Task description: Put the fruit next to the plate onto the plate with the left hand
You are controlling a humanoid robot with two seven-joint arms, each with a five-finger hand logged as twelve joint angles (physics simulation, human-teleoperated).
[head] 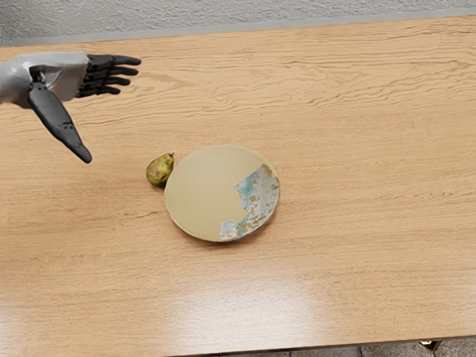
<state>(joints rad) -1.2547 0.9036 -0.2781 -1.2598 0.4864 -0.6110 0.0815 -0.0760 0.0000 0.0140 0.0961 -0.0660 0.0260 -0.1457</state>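
A small green-yellow pear (pixel 160 169) lies on the wooden table, touching the left rim of a round beige plate (pixel 206 193) that has a blue-green patterned patch on its right side. My left hand (pixel 93 95) comes in from the upper left and hovers well above and to the left of the pear. Its dark fingers (pixel 115 73) are spread, the thumb points down toward the table, and it holds nothing. The plate carries no fruit.
The wooden table (pixel 363 96) fills the view, with its far edge against a grey wall and its front edge near the bottom of the picture.
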